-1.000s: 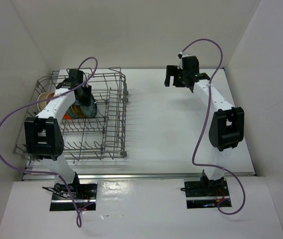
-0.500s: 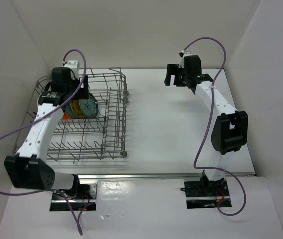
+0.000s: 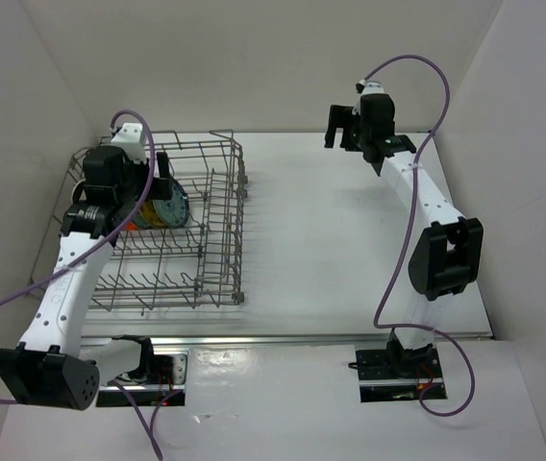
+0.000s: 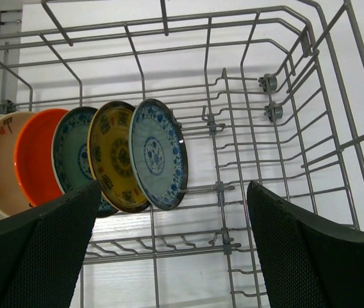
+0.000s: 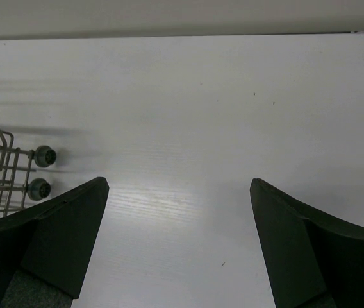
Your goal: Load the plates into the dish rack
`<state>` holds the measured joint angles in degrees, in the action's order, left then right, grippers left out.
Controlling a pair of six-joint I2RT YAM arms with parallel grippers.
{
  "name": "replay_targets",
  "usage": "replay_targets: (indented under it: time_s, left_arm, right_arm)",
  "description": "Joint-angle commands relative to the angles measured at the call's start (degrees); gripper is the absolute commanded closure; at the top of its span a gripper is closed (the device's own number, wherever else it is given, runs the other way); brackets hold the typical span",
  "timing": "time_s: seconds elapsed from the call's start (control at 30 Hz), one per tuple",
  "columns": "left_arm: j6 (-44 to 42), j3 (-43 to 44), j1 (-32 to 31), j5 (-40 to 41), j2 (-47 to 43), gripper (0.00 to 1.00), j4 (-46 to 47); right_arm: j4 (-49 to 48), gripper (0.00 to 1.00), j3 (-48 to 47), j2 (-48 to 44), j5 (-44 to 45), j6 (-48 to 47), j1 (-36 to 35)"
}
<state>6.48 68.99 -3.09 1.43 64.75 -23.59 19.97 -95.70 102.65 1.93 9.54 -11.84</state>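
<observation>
White tabletop (image 3: 321, 240) carries the dish rack (image 3: 227, 230), where the plates (image 4: 159, 154) stand on edge between tines (likely stiff, glossy, chippable: pinch the top rim). Your left gripper (image 4: 174, 190) and right gripper (image 5: 179, 185) both gape, empty.

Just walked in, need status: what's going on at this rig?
A row of small round plates, cream, orange-red, yellow and blue-patterned, stands on edge in the large grey wire dish rack. The left pincer hovers open above them, holding nothing. The right pincer is open and empty over the white table, away from the rack. No plate shows outside the rack.
</observation>
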Motion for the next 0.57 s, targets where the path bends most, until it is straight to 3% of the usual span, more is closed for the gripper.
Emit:
replay_targets:
  time_s: [0.0,0.53]
  left_arm:
    - [1.4,0.0,-0.2,-2.2,0.4,0.00,1.6]
    - [2.0,-1.1,-0.2,-1.1,0.9,0.00,3.8]
  right_arm:
    - [-2.9,0.00,-0.5,-2.5,2.5,0.7,-0.2]
    - [-2.0,0.00,-0.8,-3.3,1.8,0.2,-0.2]
